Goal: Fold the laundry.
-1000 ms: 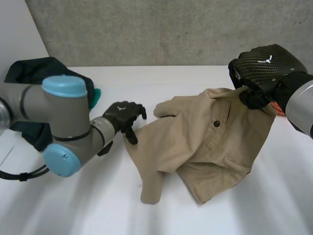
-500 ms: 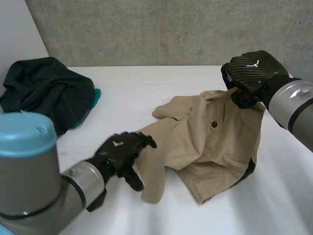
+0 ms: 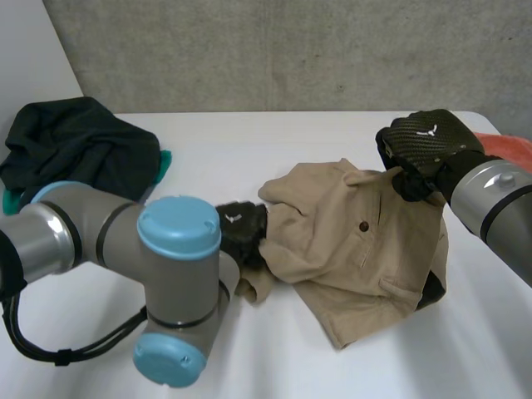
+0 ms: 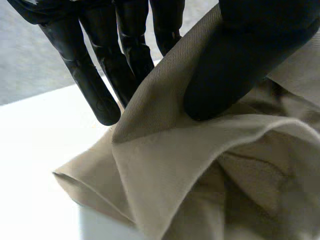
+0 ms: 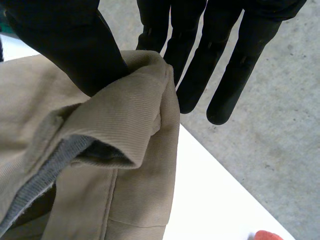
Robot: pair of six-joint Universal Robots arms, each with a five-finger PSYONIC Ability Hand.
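The white table ran back to a grey concrete wall, with bare surface along its far side, between the two heaps of cloth, and across the near strip in front of the arms. A dark green pile of clothes sat at the far left corner. An orange-red cloth lay at the right edge, just behind the right arm. The left arm's elbow bulked over the near left of the table.

The tan garment lay right of centre, well apart from the dark pile. The left hand was at its near-left edge; in the left wrist view its thumb pressed a fold of the tan cloth against the fingers, so it was pinching the cloth. The right hand gripped the far-right corner; in the right wrist view the thumb clamped a thick hemmed edge against the fingers, and the cloth sloped down from that hand to the table.

The garment was rumpled, a loose flap bunched at its far-left side and the near end spread flat. A dark button sat on its front beside a stitched seam, and grey lining showed inside the gripped edge.
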